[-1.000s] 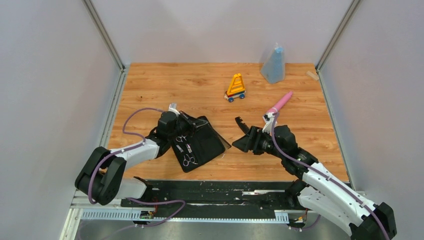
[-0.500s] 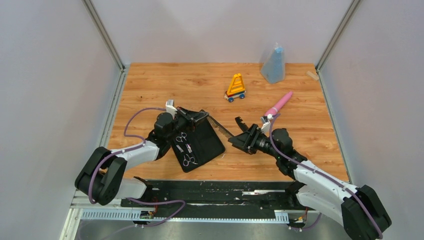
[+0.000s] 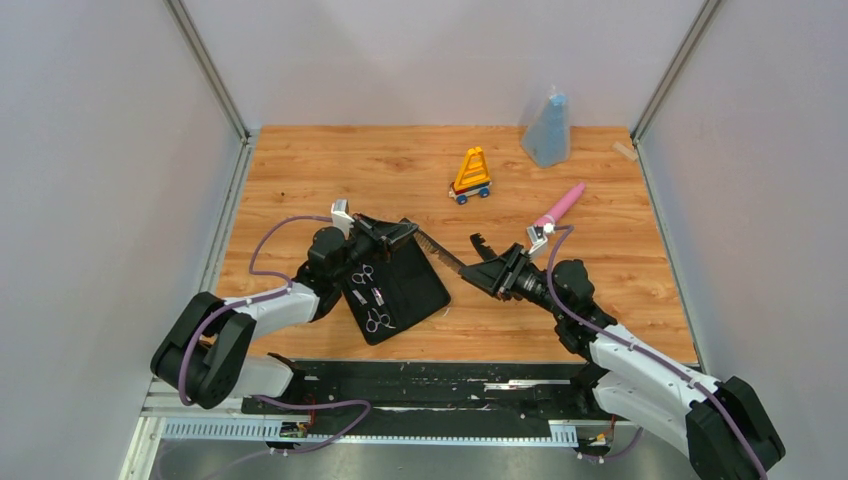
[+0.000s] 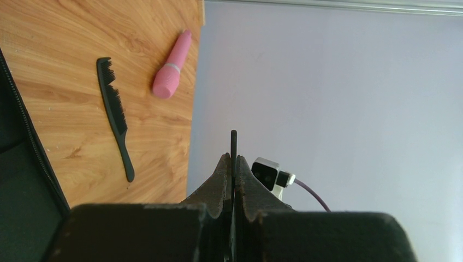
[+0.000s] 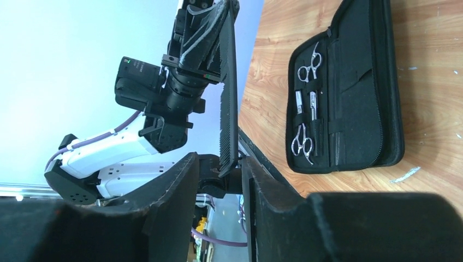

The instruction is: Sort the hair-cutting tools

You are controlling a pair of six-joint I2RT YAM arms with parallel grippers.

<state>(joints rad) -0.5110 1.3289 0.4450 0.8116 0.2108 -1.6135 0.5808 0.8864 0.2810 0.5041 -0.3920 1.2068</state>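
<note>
A wooden table (image 3: 300, 170) carries an open black case (image 3: 405, 290), which lies flat with its lining up. The left gripper (image 3: 385, 232) hangs over the case's far edge, its jaws clamped together on one end of a flat black comb (image 3: 437, 250). From the left wrist the comb shows edge-on as a thin line between the pressed fingers.

The comb is off the table. Its long axis runs from the case's far edge out past the case's right corner, pointing right and a little nearer, toward the right gripper (image 3: 480, 272). That gripper sits just right of the case with its jaws apart. The comb's free tip is between the two fingers, with a clear gap on one side.

A handled comb (image 4: 116, 117) lies flat on the wood right of the case — handle end nearer, beside a pink wand (image 4: 172, 65).

Inside the case, scissors (image 5: 309, 64) and a second pair (image 5: 302, 143) lie tucked in the left flap's pockets, with their blades pointing toward each other.
</note>
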